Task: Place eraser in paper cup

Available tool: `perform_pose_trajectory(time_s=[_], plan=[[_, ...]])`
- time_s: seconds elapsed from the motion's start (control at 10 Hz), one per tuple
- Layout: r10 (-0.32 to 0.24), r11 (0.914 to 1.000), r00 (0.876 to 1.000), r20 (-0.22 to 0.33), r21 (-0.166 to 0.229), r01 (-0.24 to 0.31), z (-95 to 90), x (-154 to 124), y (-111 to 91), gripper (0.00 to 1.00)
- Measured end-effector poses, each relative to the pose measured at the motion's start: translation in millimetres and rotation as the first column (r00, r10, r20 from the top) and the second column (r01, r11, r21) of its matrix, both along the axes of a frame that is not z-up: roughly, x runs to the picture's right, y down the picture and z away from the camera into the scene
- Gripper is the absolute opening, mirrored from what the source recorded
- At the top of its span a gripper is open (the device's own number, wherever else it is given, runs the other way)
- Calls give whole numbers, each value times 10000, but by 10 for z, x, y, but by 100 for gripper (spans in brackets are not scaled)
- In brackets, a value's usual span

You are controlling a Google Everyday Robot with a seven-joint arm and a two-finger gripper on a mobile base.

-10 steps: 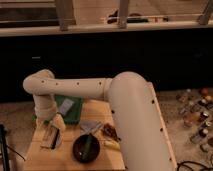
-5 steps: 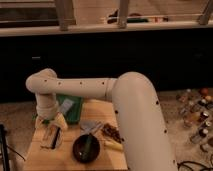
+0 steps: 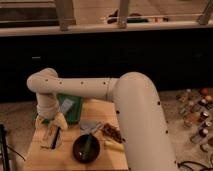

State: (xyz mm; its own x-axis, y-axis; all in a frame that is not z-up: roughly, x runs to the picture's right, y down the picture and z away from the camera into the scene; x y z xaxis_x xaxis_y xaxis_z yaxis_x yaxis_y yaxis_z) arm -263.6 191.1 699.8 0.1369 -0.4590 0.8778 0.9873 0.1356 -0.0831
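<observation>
The claw (image 3: 54,131) hangs low over the left part of the wooden tabletop (image 3: 45,159), just left of the dark bowl (image 3: 86,147); it is open, but whether it is holding anything cannot be told. The eraser and the paper cup cannot be made out. A green tray (image 3: 71,107) lies behind the bowl, with a grey pad (image 3: 90,127) between the two.

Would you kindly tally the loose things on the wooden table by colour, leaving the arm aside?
Green: 2, the tray and the long item in the bowl
Grey: 2, the pad and the packet
Dark: 2, the bowl and the strip below the pincer
Brown: 1, the brown item
Yellow: 1, the yellow item
Total: 8
The pincer hangs over the table at its left side and may hide more.
</observation>
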Motion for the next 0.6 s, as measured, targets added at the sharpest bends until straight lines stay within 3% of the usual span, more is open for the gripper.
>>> perform_pose_trajectory(time_s=[0.6], plan=[[4, 10000, 10000, 67, 23, -4, -7, -10, 13, 80]])
